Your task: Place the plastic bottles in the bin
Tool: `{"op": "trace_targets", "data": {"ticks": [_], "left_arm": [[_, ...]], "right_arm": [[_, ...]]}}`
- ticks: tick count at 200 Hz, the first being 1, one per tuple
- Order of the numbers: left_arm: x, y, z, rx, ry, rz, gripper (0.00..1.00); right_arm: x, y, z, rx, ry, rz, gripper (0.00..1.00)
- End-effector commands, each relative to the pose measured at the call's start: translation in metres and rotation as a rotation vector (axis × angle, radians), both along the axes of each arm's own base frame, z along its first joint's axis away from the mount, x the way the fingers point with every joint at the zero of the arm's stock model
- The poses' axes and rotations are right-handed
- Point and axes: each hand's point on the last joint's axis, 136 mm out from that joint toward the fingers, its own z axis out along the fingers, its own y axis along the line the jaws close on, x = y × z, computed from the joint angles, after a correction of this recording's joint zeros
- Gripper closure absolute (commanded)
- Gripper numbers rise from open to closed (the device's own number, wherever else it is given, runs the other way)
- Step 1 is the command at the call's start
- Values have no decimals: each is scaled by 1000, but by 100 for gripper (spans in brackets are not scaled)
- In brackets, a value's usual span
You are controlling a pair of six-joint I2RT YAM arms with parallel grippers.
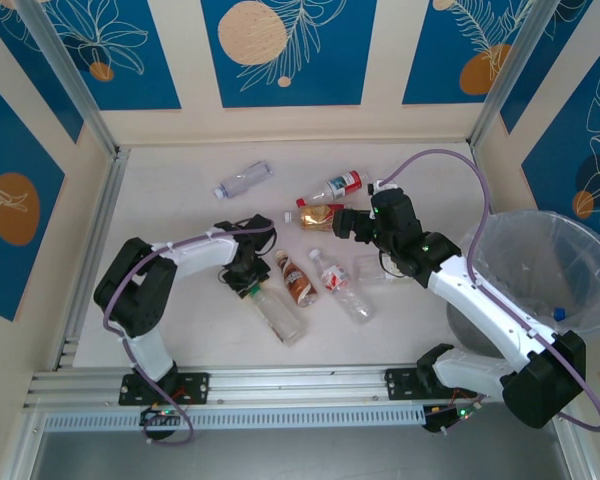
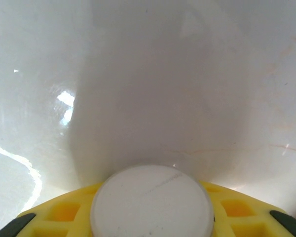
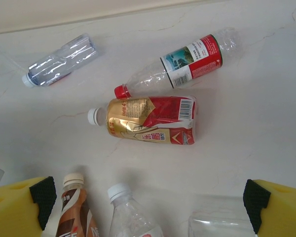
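A clear bottle [image 1: 280, 313] lies on its side near the front of the white table [image 1: 170, 210]. Its white cap [image 2: 152, 200] sits between the yellow fingers of the left gripper [image 1: 248, 286]; those fingers are clamped on the cap. Just to its right lie a brown bottle [image 1: 296, 279] and a second clear bottle [image 1: 344, 288], side by side but apart. Farther back, a gold-and-red bottle [image 3: 150, 121] rests with a red-label bottle [image 3: 187, 64] just behind it. A blue-tinted bottle [image 1: 243, 180] lies alone toward the back left. The right gripper [image 3: 148, 207] hovers above the middle of the group, its fingers spread wide with nothing between them. The bin [image 1: 485, 250], lined with a translucent bag, stands at the table's right edge beside the right arm, well apart from the bottles on the table.
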Motion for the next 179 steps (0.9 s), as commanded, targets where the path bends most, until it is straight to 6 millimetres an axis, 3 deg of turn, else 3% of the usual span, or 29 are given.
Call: {"op": "trace_targets", "data": {"ticks": [1, 66, 86, 179], "left_arm": [[10, 7, 16, 50, -71, -9, 90], [27, 15, 49, 92, -197, -79, 90], [32, 17, 58, 111, -225, -108, 97], [55, 5, 96, 109, -347, -272, 100]], "right_arm": [[-1, -3, 17, 6, -46, -16, 0], [-1, 11, 17, 53, -41, 36, 0], [-3, 21, 17, 78, -56, 96, 0], [-34, 58, 6, 232, -31, 336, 1]]}}
